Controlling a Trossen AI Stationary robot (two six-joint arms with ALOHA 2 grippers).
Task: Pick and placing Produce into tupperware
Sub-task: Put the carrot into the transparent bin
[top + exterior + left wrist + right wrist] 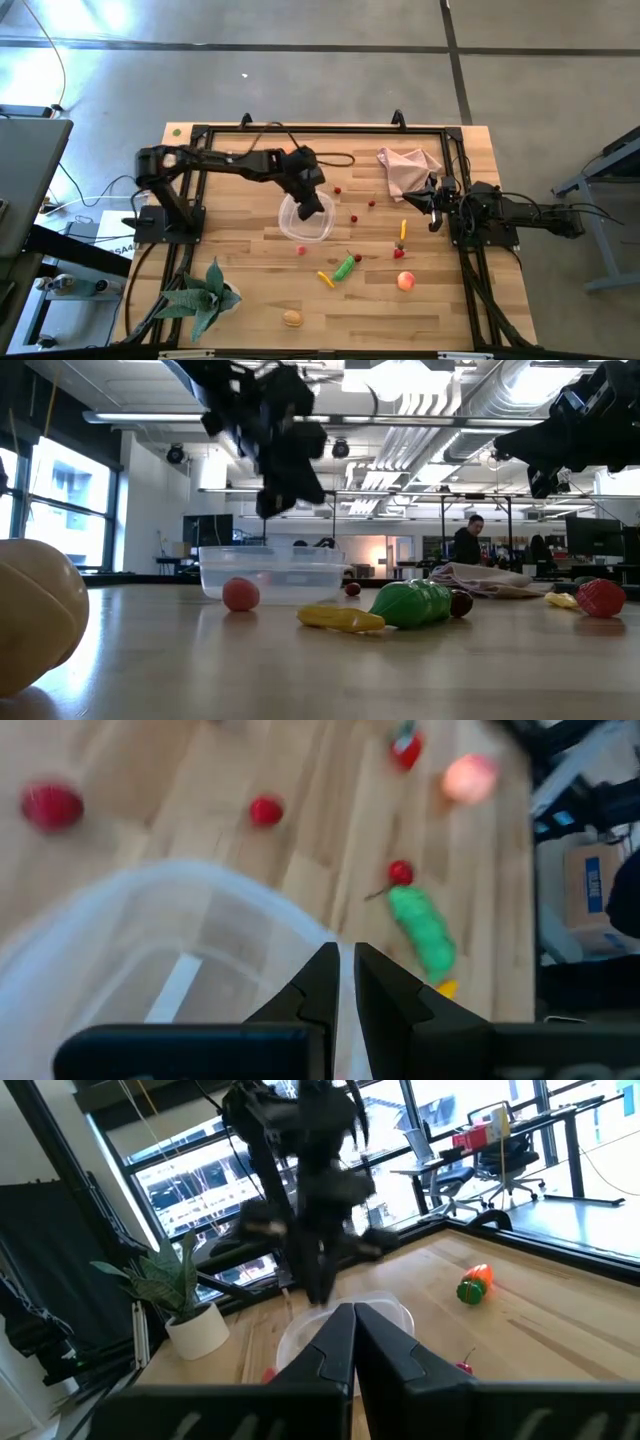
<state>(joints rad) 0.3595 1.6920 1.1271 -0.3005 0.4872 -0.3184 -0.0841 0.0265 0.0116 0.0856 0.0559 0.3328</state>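
The tupperware (305, 222) is a round clear tub that stands on the wooden table near its middle, on its base (270, 592). My left gripper (312, 208) hangs shut just above the tub's rim (346, 970) and has nothing between its fingers. Produce lies loose on the table: a green pepper (345, 268), a yellow piece (325, 279), a peach-pink fruit (405, 281), a tan lump (291, 318), and small red berries (354, 219). At the table's right edge my right gripper (432, 207) waits, level and shut (353, 1330).
A pink cloth (408, 168) lies crumpled at the far right, close to my right gripper. A green spiky plant (205, 295) stands at the near left corner. A black frame (300, 128) runs around the table's edge.
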